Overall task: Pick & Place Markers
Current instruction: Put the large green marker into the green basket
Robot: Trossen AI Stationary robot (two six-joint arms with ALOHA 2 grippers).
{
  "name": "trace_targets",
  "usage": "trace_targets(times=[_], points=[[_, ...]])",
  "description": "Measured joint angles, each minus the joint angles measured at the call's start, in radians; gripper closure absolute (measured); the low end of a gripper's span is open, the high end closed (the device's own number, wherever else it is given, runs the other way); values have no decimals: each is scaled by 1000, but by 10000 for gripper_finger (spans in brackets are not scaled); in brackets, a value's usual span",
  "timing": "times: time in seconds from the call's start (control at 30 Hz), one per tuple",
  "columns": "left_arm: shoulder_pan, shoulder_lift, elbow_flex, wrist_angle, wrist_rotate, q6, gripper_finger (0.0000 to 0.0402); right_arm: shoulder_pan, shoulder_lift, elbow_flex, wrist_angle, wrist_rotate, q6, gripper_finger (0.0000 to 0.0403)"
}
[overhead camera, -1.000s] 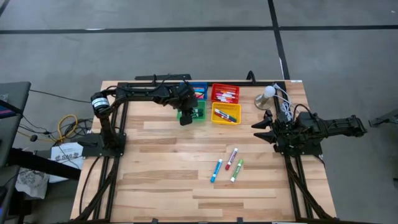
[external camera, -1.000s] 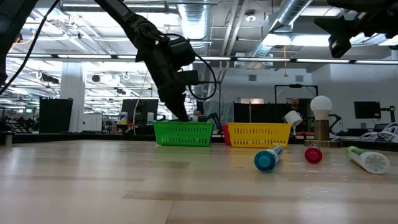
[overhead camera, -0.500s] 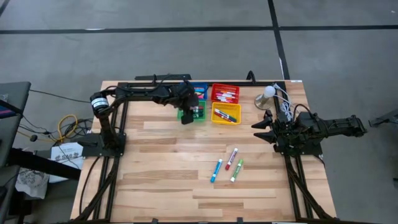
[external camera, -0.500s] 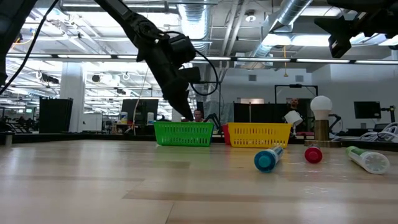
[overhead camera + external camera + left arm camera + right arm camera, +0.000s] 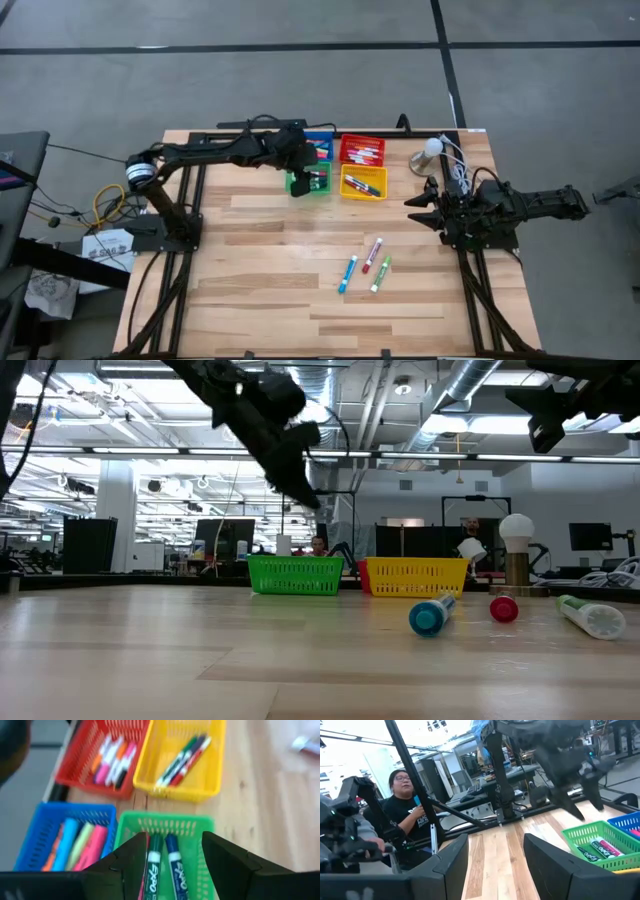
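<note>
Markers with dark and blue caps (image 5: 161, 870) lay in the green plastic mesh bin (image 5: 313, 181) directly below the left end effector (image 5: 172, 862), which hovered open and empty, while three more (image 5: 365, 265) lay on the wooden tabletop (image 5: 250, 280), apart from the open, empty right end effector (image 5: 422, 207).

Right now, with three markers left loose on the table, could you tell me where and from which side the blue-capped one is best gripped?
Grip the blue-capped marker at mid-barrel, from straight above, fingers across its width. It lies flat, slightly slanted, apart from the pink-capped marker beside it, so the sides are free. The round barrel may roll.
</note>
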Motion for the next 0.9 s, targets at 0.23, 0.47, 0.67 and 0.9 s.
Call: trace_targets(times=[0.23, 0.47, 0.67, 0.9], points=[[-50, -121, 0, 19, 0, 0, 210, 0, 0, 0, 0, 0, 0, 220], [-117, -193, 0, 68, 0, -12, 209, 0, 0, 0, 0, 0, 0, 223], [-188, -220, 0, 99, 1, -172, 210, 0, 0, 0, 0, 0, 0, 220], [-287, -209, 1, 193, 1, -454, 213, 0, 0, 0, 0, 0, 46, 223]])
